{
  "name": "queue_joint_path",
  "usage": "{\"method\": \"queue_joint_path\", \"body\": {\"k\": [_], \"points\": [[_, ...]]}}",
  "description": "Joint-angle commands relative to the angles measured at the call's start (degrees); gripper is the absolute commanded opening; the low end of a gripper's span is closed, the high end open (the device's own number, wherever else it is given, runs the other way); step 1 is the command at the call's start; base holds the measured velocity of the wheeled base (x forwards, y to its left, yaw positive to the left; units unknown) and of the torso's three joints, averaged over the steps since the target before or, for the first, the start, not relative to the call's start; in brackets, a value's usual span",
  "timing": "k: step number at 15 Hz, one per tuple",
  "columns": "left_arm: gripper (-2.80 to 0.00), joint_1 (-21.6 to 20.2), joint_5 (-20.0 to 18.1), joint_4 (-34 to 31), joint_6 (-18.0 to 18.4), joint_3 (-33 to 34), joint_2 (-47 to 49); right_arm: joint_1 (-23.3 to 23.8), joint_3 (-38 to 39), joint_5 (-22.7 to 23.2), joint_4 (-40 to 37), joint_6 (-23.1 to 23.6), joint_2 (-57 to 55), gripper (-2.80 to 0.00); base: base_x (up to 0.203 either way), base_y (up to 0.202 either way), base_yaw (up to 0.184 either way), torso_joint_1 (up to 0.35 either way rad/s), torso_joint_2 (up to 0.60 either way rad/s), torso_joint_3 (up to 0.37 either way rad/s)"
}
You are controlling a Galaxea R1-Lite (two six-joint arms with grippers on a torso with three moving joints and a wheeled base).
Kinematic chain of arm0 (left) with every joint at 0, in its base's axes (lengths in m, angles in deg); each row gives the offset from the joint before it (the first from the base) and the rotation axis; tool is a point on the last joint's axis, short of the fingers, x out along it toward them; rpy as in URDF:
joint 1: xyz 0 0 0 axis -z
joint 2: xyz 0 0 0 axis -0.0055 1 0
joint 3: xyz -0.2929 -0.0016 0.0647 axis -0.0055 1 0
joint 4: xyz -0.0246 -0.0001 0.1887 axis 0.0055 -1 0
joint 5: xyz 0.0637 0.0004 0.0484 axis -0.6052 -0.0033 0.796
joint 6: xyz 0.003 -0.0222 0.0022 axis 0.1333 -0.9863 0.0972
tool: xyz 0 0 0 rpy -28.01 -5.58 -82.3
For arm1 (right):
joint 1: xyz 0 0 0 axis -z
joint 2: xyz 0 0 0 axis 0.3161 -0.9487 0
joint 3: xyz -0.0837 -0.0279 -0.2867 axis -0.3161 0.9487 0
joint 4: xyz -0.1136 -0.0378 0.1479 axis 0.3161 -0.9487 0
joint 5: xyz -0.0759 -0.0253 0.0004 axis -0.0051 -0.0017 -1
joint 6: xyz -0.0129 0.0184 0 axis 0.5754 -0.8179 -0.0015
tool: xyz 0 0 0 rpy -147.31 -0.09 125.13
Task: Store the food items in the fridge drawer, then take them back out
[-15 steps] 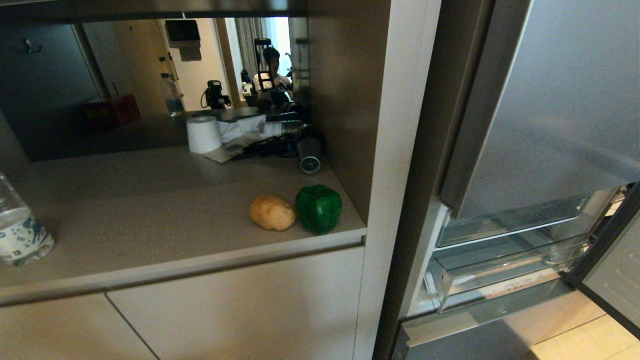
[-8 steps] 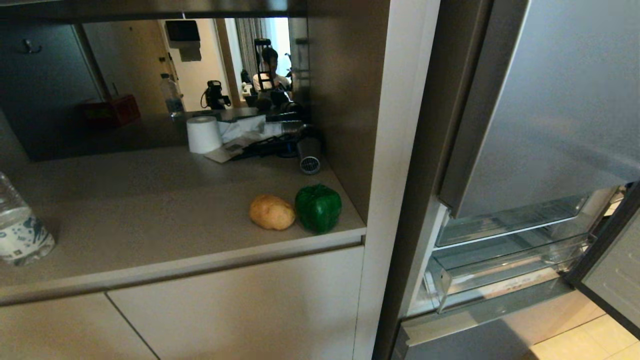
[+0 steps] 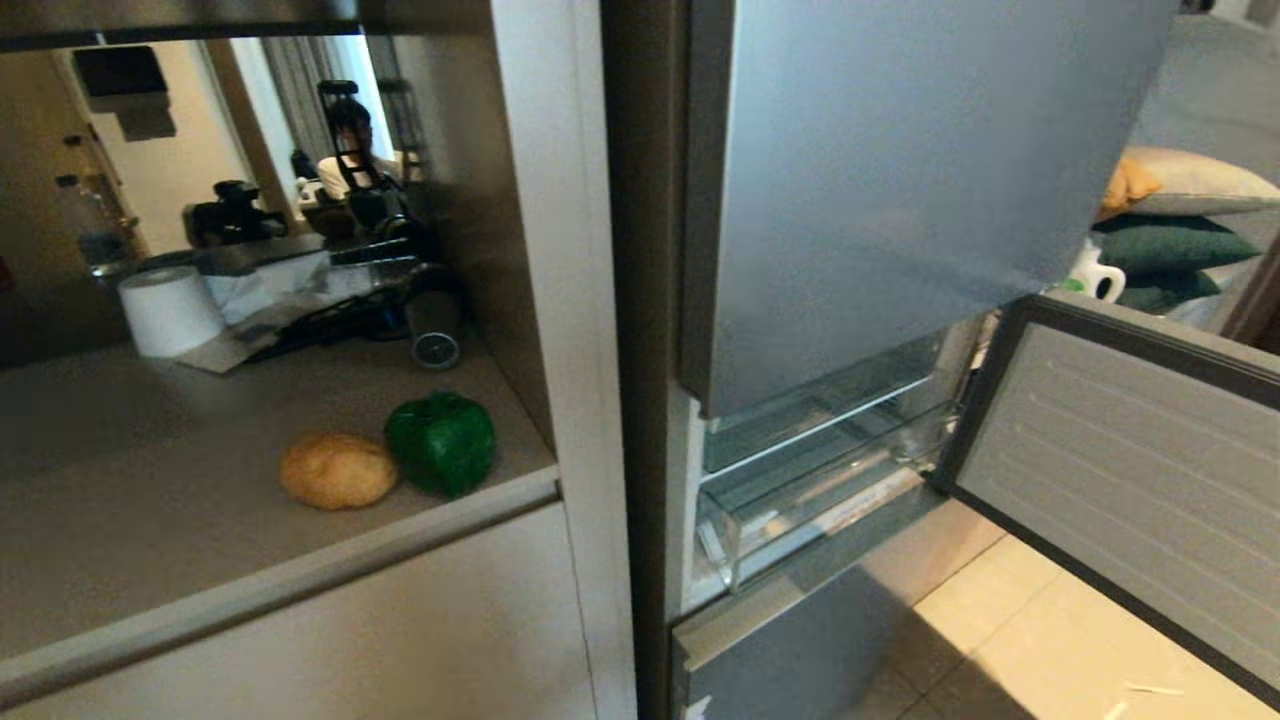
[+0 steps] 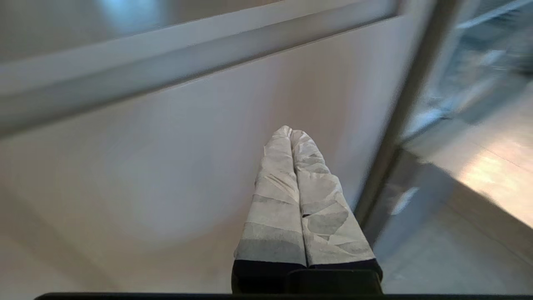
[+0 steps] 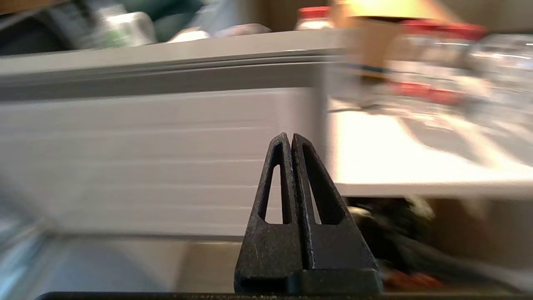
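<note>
The right gripper [image 5: 291, 139] is sitting with its two black fingers pressed tight together, holding nothing. In front of it is the ribbed white inside of the open fridge door [image 5: 158, 162], and things past that are too blurry to tell.

The left gripper [image 4: 290, 132] is also pinched together, with its pale wrapped fingers touching and nothing between them. It is pointing at a plain beige cabinet door [image 4: 166, 158], low down under the counter edge. Neither arm is showing in the head view.

On the left, the potato [image 3: 337, 470] is lying on the grey counter [image 3: 150, 520], near its front edge. The green bell pepper [image 3: 441, 443] is sitting just beside it on the right, and they look to be touching. Farther back on the counter are a white paper roll [image 3: 170, 311] and some dark clutter by a mirror wall. A person [image 3: 350, 150] is showing in the mirror.

To the right, the tall silver fridge [image 3: 900, 180] is standing. Its lower door [image 3: 1120, 470] is hanging wide open over the pale tiled floor [image 3: 1020, 640]. The fridge drawer [image 3: 800, 500] of clear plastic is sitting inside, and nothing can be made out in it. Far right, cushions [image 3: 1170, 230] are piled up.
</note>
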Motion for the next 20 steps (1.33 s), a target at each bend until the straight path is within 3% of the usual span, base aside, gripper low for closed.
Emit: {"method": "queue_joint_path", "body": {"k": [1, 10, 13, 17, 20], "points": [[-2.80, 0.0, 0.0, 0.0, 0.0, 0.0, 0.0, 0.3, 0.1, 0.2, 0.4, -0.1, -0.7, -2.80, 0.000, 0.006, -0.181, 0.003, 0.00, 0.002], [-2.80, 0.0, 0.0, 0.0, 0.0, 0.0, 0.0, 2.4, -2.6, 0.1, 0.9, -0.3, -10.4, -2.80, -0.001, 0.007, -0.169, 0.003, 0.00, 0.005], [-2.80, 0.0, 0.0, 0.0, 0.0, 0.0, 0.0, 3.2, -9.7, 0.1, 1.0, -1.3, -19.1, -2.80, -0.001, 0.001, -0.027, -0.001, 0.00, 0.001], [-2.80, 0.0, 0.0, 0.0, 0.0, 0.0, 0.0, 7.8, -22.6, 0.4, 1.0, -1.9, -33.2, -2.80, 0.000, 0.000, 0.000, 0.000, 0.00, 0.000], [-2.80, 0.0, 0.0, 0.0, 0.0, 0.0, 0.0, 9.5, -29.8, 5.4, 1.6, -1.4, -41.9, -2.80, 0.000, 0.000, 0.000, 0.000, 0.00, 0.000]]}}
